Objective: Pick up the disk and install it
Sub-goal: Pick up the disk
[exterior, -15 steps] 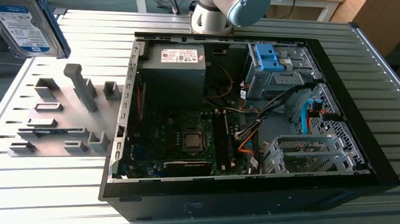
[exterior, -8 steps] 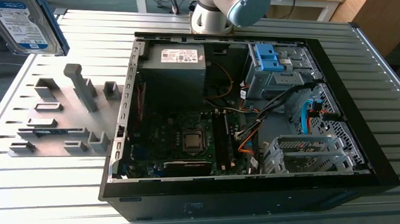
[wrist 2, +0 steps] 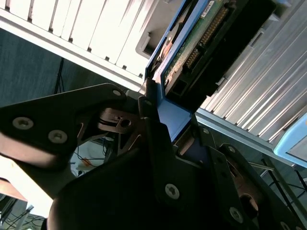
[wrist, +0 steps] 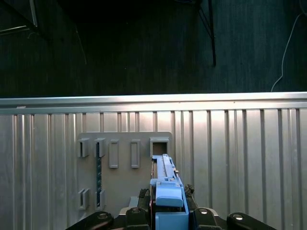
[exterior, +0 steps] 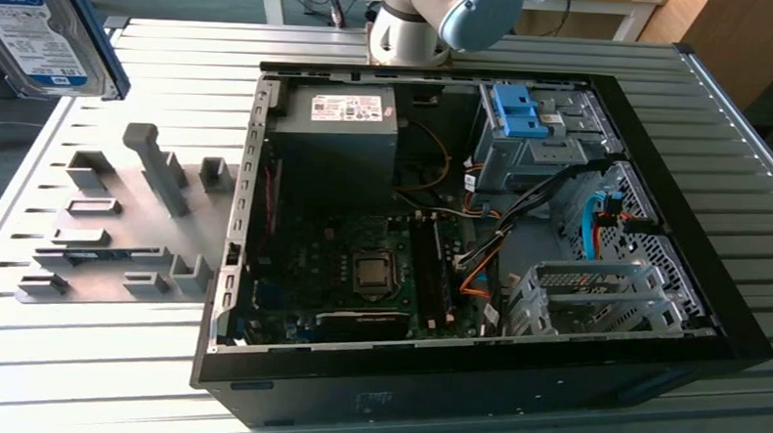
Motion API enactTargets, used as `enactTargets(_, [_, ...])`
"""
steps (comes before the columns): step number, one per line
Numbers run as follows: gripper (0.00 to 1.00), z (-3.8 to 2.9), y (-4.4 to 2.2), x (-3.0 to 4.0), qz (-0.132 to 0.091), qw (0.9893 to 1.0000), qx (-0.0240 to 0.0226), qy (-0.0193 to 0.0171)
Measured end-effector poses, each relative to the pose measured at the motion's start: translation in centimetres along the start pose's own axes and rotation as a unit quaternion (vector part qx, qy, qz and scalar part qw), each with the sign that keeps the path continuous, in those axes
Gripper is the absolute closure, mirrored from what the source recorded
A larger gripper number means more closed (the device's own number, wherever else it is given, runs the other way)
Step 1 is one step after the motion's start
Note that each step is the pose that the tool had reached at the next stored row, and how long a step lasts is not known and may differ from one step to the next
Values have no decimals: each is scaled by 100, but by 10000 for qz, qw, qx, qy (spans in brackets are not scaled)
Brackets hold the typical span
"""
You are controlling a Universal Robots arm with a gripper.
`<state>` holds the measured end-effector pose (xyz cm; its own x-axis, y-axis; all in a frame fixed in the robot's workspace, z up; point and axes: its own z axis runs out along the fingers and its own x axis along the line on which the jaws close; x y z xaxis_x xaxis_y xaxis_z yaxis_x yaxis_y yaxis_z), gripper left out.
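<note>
Item: disk [exterior: 38, 33], silver drive with a white-and-blue label inside a blue frame [wrist 2: 173, 119]. Location: top corner on the exterior view's left, close to the lens and cut by the picture's edge, label towards the camera, well apart from the computer case [exterior: 484, 387]. Holder: gripper [wrist: 169, 212], jaws clenched on either side of the blue frame at one end of the disk; in the first wrist view the disk [wrist: 163, 175] shows edge-on, projecting from the jaws over a grey fixture plate [wrist: 125, 184]. In the second wrist view the disk [wrist 2: 204, 40] shows its green circuit board and connector edge. Support: ribbed metal table [exterior: 93, 370], carrying the fixture plate [exterior: 105, 238] on the exterior view's left and the case beside it. Fixture plate: several upright grey slots and holders. Case: black tower lying on its side, side panel off, interior exposed. Contents: grey power supply [exterior: 338, 141] with a white sticker, motherboard [exterior: 358, 269], empty blue bracket [exterior: 519, 110] at the drive bay, silver drive cage [exterior: 592, 294], assorted cables. Arm base [exterior: 428, 23]: behind the case, at the table's far edge.
</note>
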<state>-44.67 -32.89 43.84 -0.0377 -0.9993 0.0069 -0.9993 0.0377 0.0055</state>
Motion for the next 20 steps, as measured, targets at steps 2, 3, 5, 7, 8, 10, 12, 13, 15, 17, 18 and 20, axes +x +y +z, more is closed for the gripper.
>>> enactTargets(2, [64, -24, 0, 0, 0, 10000, 0, 0])
enactTargets(3, [64, -36, 0, 0, 0, 10000, 0, 0])
enactTargets(5, [64, -62, 0, 1, 0, 10000, 0, 0])
enactTargets(7, [64, -88, 0, 1, 0, 10000, 0, 0])
enactTargets(8, [64, -99, 0, 1, 0, 10000, 0, 0])
enactTargets(10, [64, -121, 1, 1, 0, 10000, 0, 0])
enactTargets(12, [64, -145, 1, 1, 0, 10000, 0, 0])
enactTargets(13, [64, -159, 1, 1, 0, 10000, 0, 0])
enactTargets(15, [64, -183, 1, 1, 0, 10000, 0, 0])
enactTargets(17, [64, -208, 1, 1, 0, 10000, 0, 0])
enactTargets(18, [64, -220, 1, 2, 0, 10000, 0, 0])
enactTargets(20, [64, -245, 1, 2, 0, 10000, 0, 0])
